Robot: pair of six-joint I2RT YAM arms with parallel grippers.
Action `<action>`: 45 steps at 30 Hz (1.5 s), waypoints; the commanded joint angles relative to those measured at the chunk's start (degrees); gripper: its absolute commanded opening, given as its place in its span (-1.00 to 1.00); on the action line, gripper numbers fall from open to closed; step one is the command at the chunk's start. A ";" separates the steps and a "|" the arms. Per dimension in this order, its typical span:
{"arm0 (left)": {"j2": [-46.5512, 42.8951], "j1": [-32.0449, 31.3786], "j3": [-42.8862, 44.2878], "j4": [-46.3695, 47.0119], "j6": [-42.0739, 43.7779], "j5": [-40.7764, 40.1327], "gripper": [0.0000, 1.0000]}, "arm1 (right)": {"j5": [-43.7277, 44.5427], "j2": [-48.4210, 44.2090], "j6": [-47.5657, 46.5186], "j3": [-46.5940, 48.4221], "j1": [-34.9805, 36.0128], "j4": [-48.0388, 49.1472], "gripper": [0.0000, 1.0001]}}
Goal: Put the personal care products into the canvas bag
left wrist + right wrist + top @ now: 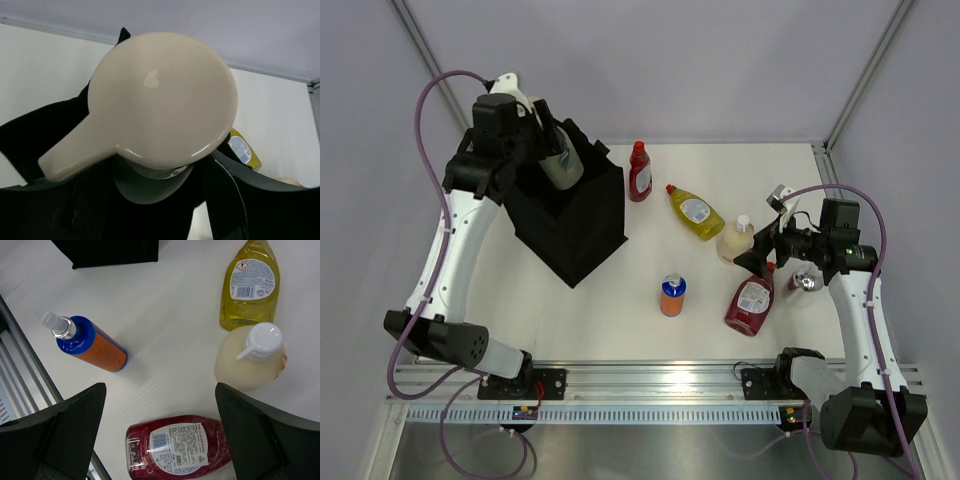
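Observation:
My left gripper (pixel 546 140) is shut on a grey-green bottle (pixel 561 163) with a cream pump top (pixel 160 95) and holds it over the open black canvas bag (pixel 575 225). On the table lie a small red bottle (pixel 640 172), a yellow bottle (pixel 695 212), a cream bottle with a white cap (pixel 736 241), a maroon bottle (pixel 750 300), an orange bottle with a blue cap (pixel 672 296) and a silvery can (pixel 805 282). My right gripper (pixel 765 252) is open above the maroon bottle (pixel 175 447), with the cream bottle (pixel 250 360) just beyond its right finger.
The bag's black walls (pixel 45 135) fill the lower left wrist view, and the yellow bottle (pixel 245 150) shows past them. The orange bottle (pixel 95 345) and the yellow bottle (pixel 250 285) lie beyond my right gripper. A metal rail (pixel 660 378) runs along the near edge.

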 commanded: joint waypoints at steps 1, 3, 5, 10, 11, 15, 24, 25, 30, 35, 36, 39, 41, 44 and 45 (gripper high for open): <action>-0.68 -2.36 -0.60 16.49 3.32 -2.08 -1.00 | 0.36 0.29 -1.28 -0.08 -0.07 -0.08 0.99; -1.20 -3.58 -4.65 18.95 3.93 -1.20 -1.00 | 0.54 0.38 -1.19 -0.08 -0.07 0.01 0.99; -1.55 -4.38 -10.00 22.30 4.03 -0.32 -1.00 | 0.63 0.82 -1.19 -0.08 -0.07 -0.08 0.99; -0.68 -4.56 -17.85 28.18 3.41 2.93 -1.00 | 0.80 1.78 -1.28 0.18 -0.07 -0.43 0.99; -0.50 -4.65 -19.69 29.15 3.32 3.54 -1.00 | 0.98 1.78 -1.37 0.18 -0.07 -0.43 0.99; 1.43 -4.91 -22.16 31.80 1.65 5.92 -0.97 | 1.59 2.05 -1.37 -0.08 -0.07 -0.08 0.99; 3.98 -5.00 -25.41 35.92 0.69 9.52 0.52 | 2.56 2.40 -1.54 -0.17 -0.07 0.01 0.99; 4.07 -5.00 -25.68 36.02 0.77 9.87 0.52 | 2.65 2.57 -1.46 -0.17 -0.07 -0.08 0.99; 4.25 -5.00 -25.77 35.85 1.39 11.02 0.77 | 3.18 3.45 -1.98 -0.17 -0.07 -0.25 0.99; 3.20 -5.00 -23.14 34.00 3.14 11.55 0.89 | 2.83 3.46 -2.60 -0.52 -0.07 -0.17 0.99; 2.41 -5.00 -22.35 32.26 3.58 11.02 0.93 | 2.83 2.76 -2.77 -0.61 -0.07 0.01 0.99; 0.04 -5.00 -19.28 28.56 5.87 10.49 0.98 | 4.05 0.48 -1.81 -0.78 -0.07 1.93 0.99; -3.21 -5.00 -17.60 26.27 7.62 10.23 0.98 | 7.12 -0.67 0.12 0.00 -0.07 2.82 0.99; -8.40 -5.00 -15.31 21.88 8.68 9.44 0.98 | 11.60 0.54 1.97 1.41 0.02 3.26 0.99; -9.98 -5.00 -16.01 20.65 8.77 9.44 0.98 | 12.75 1.25 4.76 1.59 0.02 4.30 0.99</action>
